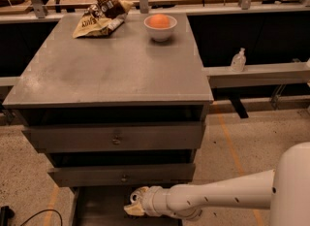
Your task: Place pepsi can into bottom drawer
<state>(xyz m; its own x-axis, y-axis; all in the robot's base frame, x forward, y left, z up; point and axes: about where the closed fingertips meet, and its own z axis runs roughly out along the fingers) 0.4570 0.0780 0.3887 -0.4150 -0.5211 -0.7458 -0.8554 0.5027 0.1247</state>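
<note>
gripper (135,204) low over the open bottom drawer (99,208); grip state i cannot tell, pepsi can hidden. placing step, i judge; next: release inside, then lift clear.

There is one cabinet (111,70) in the middle. It has three drawers: one top drawer (72,137), one middle drawer (160,174) and one bottom drawer (104,210) at 6 o'clock. There are two knobs (116,137), one on each of the two upper drawers. On top of the cabinet, at 12 o'clock, sits one bowl (160,35) with one orange (159,21) in it. There is one bag (99,16) at 11 o'clock. One bottle (238,60) stands at 2 o'clock. There is one arm (218,198) at 5 o'clock and one gripper (134,206) at 6 o'clock, over the bottom drawer. One cable (34,215) lies at 7 o'clock.
</note>
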